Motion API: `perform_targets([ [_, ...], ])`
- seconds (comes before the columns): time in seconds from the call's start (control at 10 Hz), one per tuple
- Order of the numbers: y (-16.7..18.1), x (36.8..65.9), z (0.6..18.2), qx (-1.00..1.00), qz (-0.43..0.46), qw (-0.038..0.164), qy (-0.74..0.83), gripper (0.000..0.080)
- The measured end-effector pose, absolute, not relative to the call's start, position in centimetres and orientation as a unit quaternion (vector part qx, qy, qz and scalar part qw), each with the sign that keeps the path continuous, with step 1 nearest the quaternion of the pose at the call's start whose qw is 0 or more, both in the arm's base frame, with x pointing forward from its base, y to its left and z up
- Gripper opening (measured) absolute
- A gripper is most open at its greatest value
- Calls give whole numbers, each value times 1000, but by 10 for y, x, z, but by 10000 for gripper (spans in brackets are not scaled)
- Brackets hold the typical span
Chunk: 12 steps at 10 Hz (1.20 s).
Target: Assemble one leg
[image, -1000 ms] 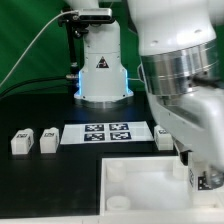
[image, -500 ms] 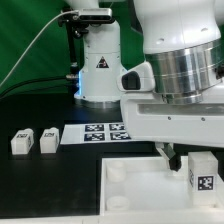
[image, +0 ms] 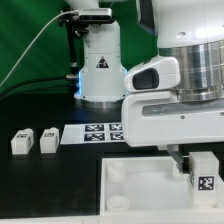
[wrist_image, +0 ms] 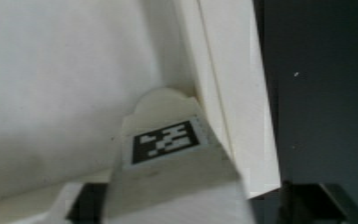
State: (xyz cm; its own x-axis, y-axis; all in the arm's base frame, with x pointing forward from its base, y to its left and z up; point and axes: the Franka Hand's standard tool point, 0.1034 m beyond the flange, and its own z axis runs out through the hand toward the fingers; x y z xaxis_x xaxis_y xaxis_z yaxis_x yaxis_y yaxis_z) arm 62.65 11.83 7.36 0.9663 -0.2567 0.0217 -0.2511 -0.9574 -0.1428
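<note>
My gripper (image: 199, 164) is closing on a leg (image: 204, 176), a small white block with a black-and-white tag on its face. The leg stands upright at the right side of the large white tray (image: 135, 190). In the wrist view the leg (wrist_image: 163, 142) sits between my dark fingers (wrist_image: 91, 203), with the tray's raised rim (wrist_image: 220, 90) running right beside it. Two more legs (image: 21, 141) (image: 48, 139) stand on the black table at the exterior view's left. The fourth leg is hidden.
The marker board (image: 98, 132) lies behind the tray. A white lamp-like base (image: 101, 68) with a blue glow stands at the back. The arm's body (image: 185, 85) covers the exterior view's right side.
The arm has shifted toward the exterior view's right. The leg has come into full view at the tray's right side. The two legs at the left have not moved.
</note>
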Motion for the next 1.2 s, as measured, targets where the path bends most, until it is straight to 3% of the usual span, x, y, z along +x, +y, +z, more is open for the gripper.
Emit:
perform_targets([
  [0.1,116,626,73,-989,-19,68,131,305],
  [0.4,114,626,72,-960,-8,73,270,304],
  [0.9,116,627,72,-720,72,100,683,300],
  [1.1,118,626,71,-692,78,101,710,300],
  [1.2,118,626,71,-702,77,102,700,395],
])
